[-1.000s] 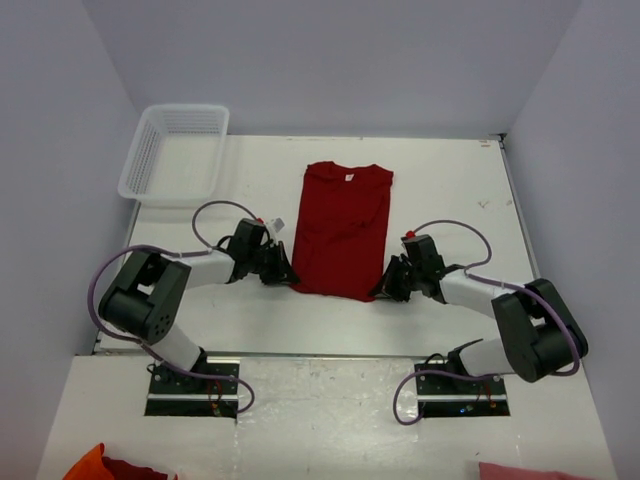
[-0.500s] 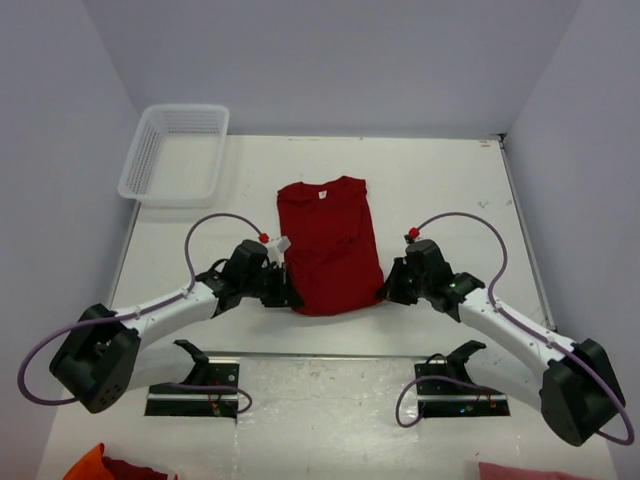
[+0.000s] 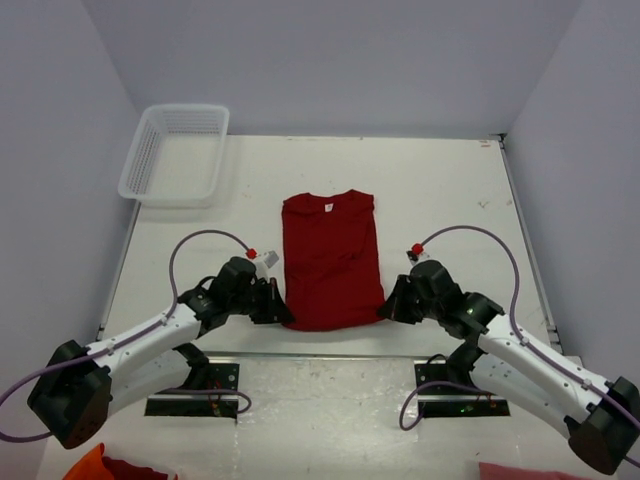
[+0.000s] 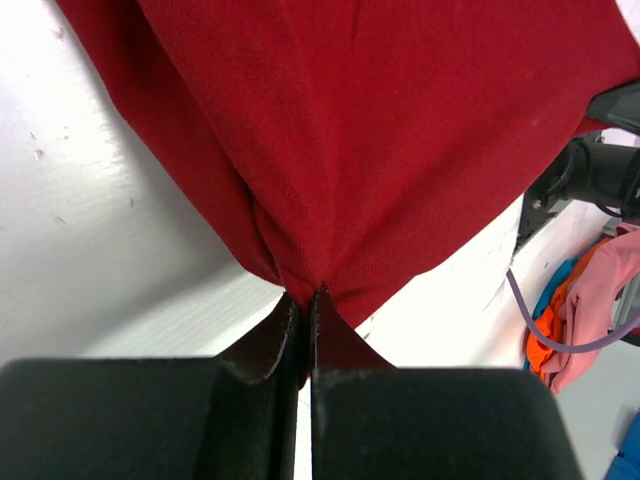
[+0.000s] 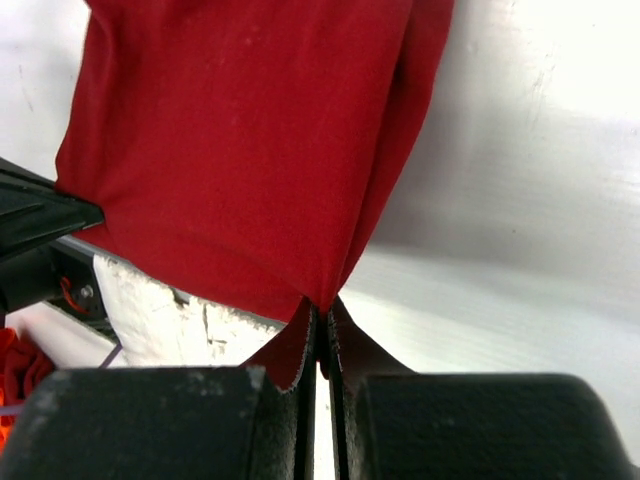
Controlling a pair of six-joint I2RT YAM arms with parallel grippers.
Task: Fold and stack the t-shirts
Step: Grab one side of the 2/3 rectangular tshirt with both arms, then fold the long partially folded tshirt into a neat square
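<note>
We've got the dark red t-shirt [image 3: 330, 262] with its near end held up off the worktop [image 3: 440, 190]. Our left end effector [image 3: 284, 314] and right end effector [image 3: 388, 311] each pinch a hem corner tight, and the small white neck label [image 3: 328, 207] is too tiny to read.

The dark red t-shirt [image 3: 330, 262] lies mid-table [image 3: 440, 180] with its near hem lifted, folded lengthwise into a narrow rectangle, its white-labelled collar turned to the far side, both near hem corners gathered into pinched points.
</note>
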